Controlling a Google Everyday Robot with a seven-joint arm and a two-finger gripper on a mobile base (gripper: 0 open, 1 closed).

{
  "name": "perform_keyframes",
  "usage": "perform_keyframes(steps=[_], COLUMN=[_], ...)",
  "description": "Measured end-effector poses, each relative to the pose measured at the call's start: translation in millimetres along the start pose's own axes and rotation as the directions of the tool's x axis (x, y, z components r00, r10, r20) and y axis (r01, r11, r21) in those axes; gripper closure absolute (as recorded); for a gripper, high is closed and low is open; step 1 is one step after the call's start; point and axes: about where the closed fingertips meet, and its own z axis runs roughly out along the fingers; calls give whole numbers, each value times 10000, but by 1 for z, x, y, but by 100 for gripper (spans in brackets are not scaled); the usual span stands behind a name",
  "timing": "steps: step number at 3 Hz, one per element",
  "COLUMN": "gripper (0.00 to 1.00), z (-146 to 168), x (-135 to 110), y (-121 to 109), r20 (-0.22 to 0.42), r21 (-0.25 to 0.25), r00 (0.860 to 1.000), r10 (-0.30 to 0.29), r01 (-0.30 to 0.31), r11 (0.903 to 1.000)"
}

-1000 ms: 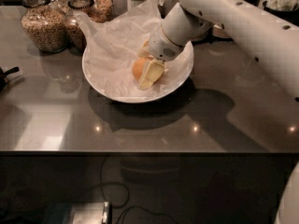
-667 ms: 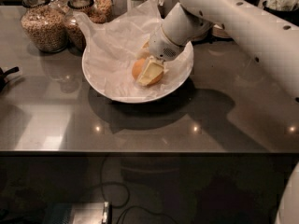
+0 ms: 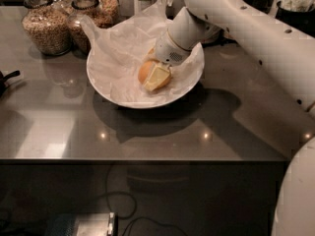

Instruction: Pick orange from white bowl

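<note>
**As gripper (image 3: 154, 75) covers orange (image 3: 144, 71), fruit lies in white bowl (image 3: 141, 105)**

Though partly hidden, the orange shows as a rounded orange-yellow shape just right of the bowl's centre, resting on the crinkled white paper (image 3: 118, 53) that lines it. Its left and upper-left skin is bare. Its near-right side is covered by the gripper's pale yellowish tip, which lies right against the fruit. Gripper comes in from the upper right, angled down and to the left, so the orange sits at its lower-left end, touching it. Whether the gripper is clamped on the orange or only resting against it: cannot tell, since the far side of the fruit is hidden by the wrist. Orange looks to be down in the bowl, not lifted.

The grey-white wrist housing sits just above and right of the fruit, over the bowl's right half. The white arm (image 3: 246, 23) runs from there up and right, then down the right edge of the view.

Paper stands above the rim at the back and left. The bowl rests on a dark grey glossy countertop (image 3: 147, 136), casting a shadow on its near side.

Behind the bowl to the left stand two glass jars of grain (image 3: 47, 28), near the rim but apart from it. A black object (image 3: 6, 80) pokes in at the left edge. A dark container (image 3: 295, 11) stands at the upper right. Below the counter edge, a cable (image 3: 120, 208) lies on the floor.
</note>
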Motion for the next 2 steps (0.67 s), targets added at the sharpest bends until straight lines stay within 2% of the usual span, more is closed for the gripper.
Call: perform_keyframes(steps=[2], gripper=[100], z=[0], x=[4], y=[-1], r20=[-55], r21=[-110], r00=[9998], r10=[173], r01=[-174], r11=[9998])
